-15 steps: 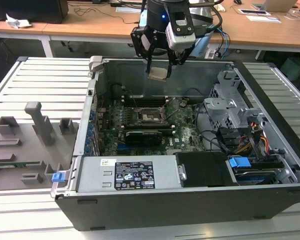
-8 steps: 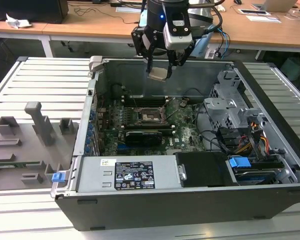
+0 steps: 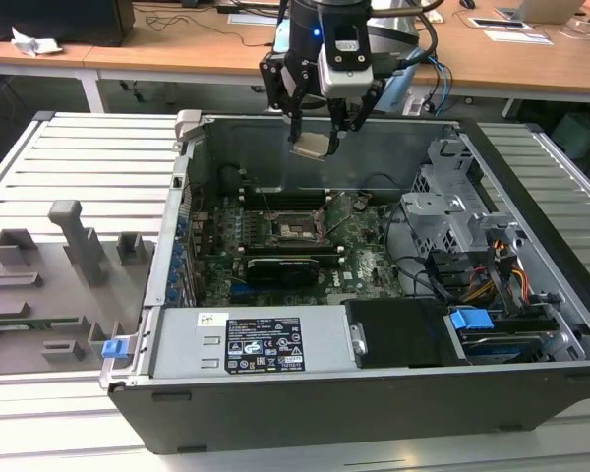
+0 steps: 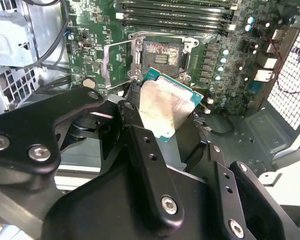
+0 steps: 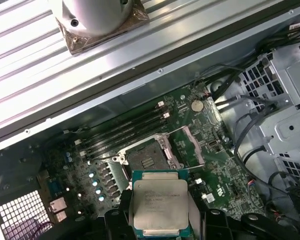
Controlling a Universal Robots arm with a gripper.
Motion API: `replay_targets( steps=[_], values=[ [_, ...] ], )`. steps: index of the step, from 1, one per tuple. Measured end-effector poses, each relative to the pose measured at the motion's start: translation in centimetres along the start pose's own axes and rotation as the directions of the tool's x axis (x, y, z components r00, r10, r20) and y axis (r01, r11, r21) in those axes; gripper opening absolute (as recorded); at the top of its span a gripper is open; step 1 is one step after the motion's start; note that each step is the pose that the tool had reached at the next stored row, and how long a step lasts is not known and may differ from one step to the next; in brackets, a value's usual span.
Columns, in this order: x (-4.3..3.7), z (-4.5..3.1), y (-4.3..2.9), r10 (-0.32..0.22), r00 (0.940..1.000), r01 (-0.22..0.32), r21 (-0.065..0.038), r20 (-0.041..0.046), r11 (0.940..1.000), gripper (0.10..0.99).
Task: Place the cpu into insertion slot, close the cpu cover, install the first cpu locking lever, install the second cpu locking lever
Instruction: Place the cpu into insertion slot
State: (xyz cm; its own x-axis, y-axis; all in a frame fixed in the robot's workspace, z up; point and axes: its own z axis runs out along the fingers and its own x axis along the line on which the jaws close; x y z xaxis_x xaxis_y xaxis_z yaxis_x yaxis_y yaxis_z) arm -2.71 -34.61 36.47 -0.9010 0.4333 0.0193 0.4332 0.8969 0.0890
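The tool [image 3: 318, 134] hangs over the open computer case [image 3: 275, 403], gripping the cpu [image 3: 311, 147] by two opposite edges; the chip is in the air, well above the motherboard [image 3: 366, 262] and touching nothing but the tool. In the first wrist view the cpu's silver-grey top faces the camera, with black fingers on either side of it; in the second wrist view it sits tilted between the fingers, and a thin green edge shows around the metal.

The insertion slot [image 4: 161, 54] lies bare on the board below, its dark centre uncovered; the cpu cover [image 4: 117, 64] is swung off it and stands open along one side, its large window showing the green board behind. Long black memory slots [image 4: 175, 15] run just beside the slot on another side.

In the exterior view the case rests on a slatted metal counter [image 3: 88, 157]; a grey power supply [image 3: 261, 344] with a labelled face fills the near part of the case; grey plastic fixtures [image 3: 79, 241] stand on the counter at the exterior view's left, well apart from the tool.
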Motion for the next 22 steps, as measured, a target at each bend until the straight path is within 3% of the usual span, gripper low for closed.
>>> replay_targets(
  steps=[8,22],
  values=[
    [0.0,0.06,-0.01,0.084,0.9965,-0.084,-0.002,0.0074,0.9965,0.529],
    [0.0,0.14,-0.01,0.21,0.9776,-0.21,-0.006,0.0183,0.9777,0.529]
  ],
)
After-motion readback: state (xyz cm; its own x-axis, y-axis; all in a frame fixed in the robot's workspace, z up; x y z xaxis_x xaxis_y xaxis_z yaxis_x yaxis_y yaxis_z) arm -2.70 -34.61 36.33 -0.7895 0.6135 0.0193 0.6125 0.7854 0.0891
